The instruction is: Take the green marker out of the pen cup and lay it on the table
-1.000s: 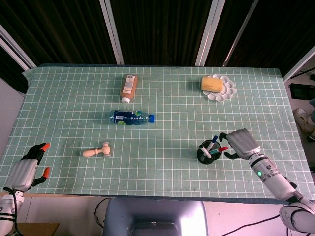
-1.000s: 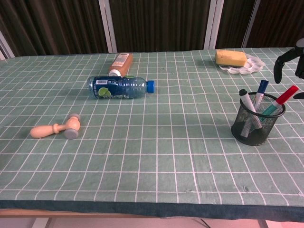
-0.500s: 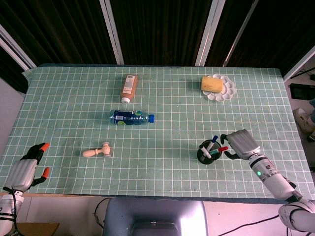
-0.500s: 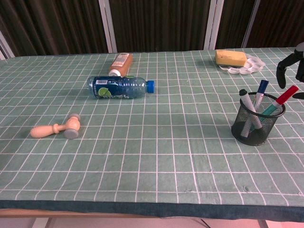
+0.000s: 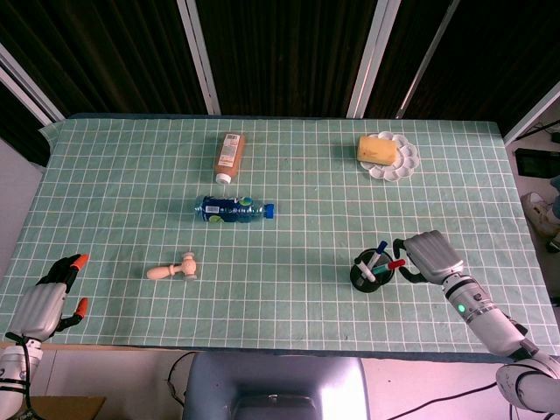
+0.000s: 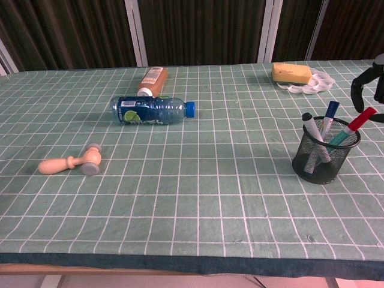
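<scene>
The black mesh pen cup [image 5: 367, 272] [image 6: 324, 155] stands upright at the right of the table. It holds a black, a blue and the green marker [image 6: 341, 138], which leans right with its red cap above the rim. My right hand [image 5: 427, 255] [image 6: 367, 85] hovers right beside the cup, fingers apart and curved around the green marker's red cap [image 5: 396, 263], holding nothing. In the chest view only its dark fingertips show at the right edge. My left hand [image 5: 49, 298] hovers at the near left corner, empty, fingers apart.
A blue water bottle [image 5: 234, 210] lies mid-table, with a brown bottle [image 5: 228, 155] lying behind it. A small wooden mallet [image 5: 173, 269] lies near left. At the far right stands a white palette plate [image 5: 404, 160] with a yellow sponge [image 5: 376, 149].
The right hand has barely moved beside the cup. The markers and the left hand have not moved.
</scene>
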`<state>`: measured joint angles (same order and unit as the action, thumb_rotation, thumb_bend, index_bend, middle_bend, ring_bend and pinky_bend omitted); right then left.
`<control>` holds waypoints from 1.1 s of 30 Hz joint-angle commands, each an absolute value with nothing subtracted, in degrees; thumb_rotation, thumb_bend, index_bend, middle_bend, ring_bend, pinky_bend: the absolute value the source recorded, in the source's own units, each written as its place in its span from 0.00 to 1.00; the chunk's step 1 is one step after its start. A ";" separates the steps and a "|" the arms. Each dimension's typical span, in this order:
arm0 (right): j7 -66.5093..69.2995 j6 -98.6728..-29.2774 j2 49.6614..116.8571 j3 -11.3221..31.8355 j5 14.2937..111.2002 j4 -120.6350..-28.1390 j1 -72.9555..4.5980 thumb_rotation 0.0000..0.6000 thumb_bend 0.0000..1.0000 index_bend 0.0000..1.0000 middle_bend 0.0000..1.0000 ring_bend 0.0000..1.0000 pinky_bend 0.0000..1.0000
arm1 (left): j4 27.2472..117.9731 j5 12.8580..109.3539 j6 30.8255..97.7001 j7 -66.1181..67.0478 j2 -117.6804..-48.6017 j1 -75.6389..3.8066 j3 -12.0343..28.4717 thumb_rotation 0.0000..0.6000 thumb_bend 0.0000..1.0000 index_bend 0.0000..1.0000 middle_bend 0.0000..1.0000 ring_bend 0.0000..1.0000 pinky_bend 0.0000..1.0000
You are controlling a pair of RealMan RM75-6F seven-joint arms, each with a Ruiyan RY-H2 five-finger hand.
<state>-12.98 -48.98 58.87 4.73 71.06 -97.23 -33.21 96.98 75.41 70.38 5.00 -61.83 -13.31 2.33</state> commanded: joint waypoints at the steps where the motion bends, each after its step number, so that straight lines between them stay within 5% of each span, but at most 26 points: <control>1: -12.91 -49.00 58.88 4.68 71.05 -97.23 -33.26 1.00 0.55 0.64 1.00 1.00 0.99 | 96.99 75.40 70.39 4.94 -61.83 -13.31 2.35 1.00 0.47 0.07 0.03 0.03 0.29; 10: -12.69 -49.07 58.76 4.46 71.13 -97.36 -33.38 1.00 0.57 0.65 1.00 1.00 0.99 | 96.95 75.52 70.38 4.79 -61.78 -13.32 2.32 1.00 0.47 0.07 0.03 0.03 0.29; 16: -11.18 -51.00 58.32 4.74 72.06 -97.75 -32.66 1.00 0.70 0.74 1.00 1.00 0.99 | 97.00 75.44 70.41 4.93 -61.82 -13.30 2.33 1.00 0.47 0.07 0.03 0.03 0.29; 33: 17.22 -73.60 55.98 6.70 90.85 -95.02 -24.91 1.00 0.77 0.79 1.00 1.00 0.99 | 97.23 75.11 70.35 5.50 -61.92 -13.35 2.35 1.00 0.47 0.07 0.03 0.03 0.29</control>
<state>14.48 -71.54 55.12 5.78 88.90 -96.99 -25.61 97.22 75.11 70.34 5.51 -61.92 -13.35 2.34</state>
